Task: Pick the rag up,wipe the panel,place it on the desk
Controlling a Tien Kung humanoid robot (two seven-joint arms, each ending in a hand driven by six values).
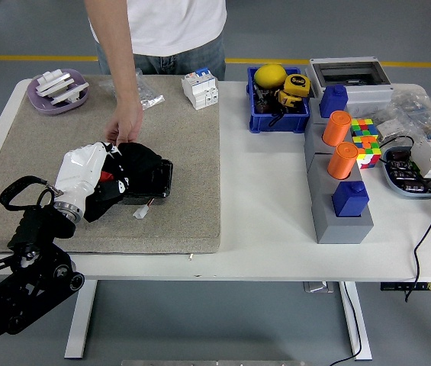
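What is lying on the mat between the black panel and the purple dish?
In the head view, only the person's hand reaches into that stretch, touching the black panel at its far edge. Otherwise the mat is bare up to the purple dish.

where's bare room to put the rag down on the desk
Bare patches: white table between the mat and the grey block, and the mat's near-right corner. Crowded: the right side, with bin, cube and cables. The left hand and a person's hand cover the panel.

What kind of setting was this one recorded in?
Probably an electronics or robotics lab workbench: circuit breakers, a blue parts bin with a tape measure, and a grey enclosure box on a white table.
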